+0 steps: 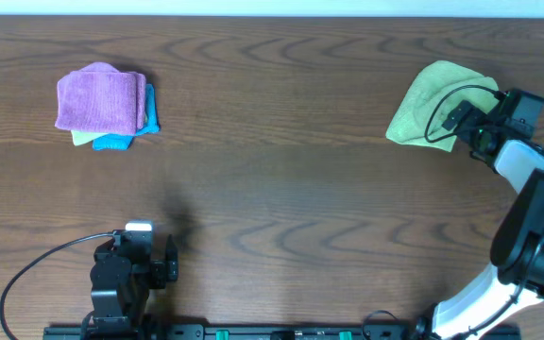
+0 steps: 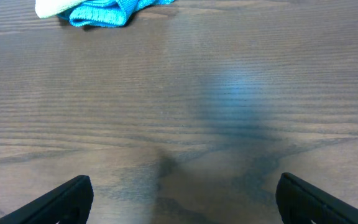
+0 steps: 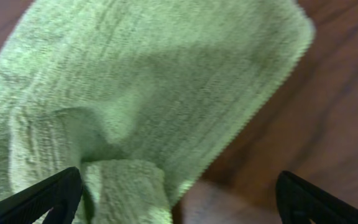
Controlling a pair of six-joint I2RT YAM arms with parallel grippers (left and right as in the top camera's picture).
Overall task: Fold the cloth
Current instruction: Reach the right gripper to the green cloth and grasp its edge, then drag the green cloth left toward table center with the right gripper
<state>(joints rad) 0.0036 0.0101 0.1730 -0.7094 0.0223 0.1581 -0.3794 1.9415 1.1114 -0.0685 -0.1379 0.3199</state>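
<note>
The lime-green cloth [image 1: 433, 106] lies crumpled at the far right of the table. It fills the right wrist view [image 3: 142, 93], with a raised fold near the left finger. No tag shows. My right gripper [image 1: 475, 132] is open at the cloth's right edge; its fingers [image 3: 179, 199] straddle the cloth's edge and bare wood. My left gripper [image 1: 138, 255] is open and empty over bare table at the front left, far from the cloth; its fingertips [image 2: 185, 199] show at the bottom corners of the left wrist view.
A stack of folded cloths sits at the far left: a purple cloth [image 1: 100, 96] on top, a teal cloth [image 1: 121, 140] under it, also in the left wrist view [image 2: 101, 12]. The wooden table [image 1: 281, 189] spans the view. A black cable [image 1: 36, 274] trails from the left arm.
</note>
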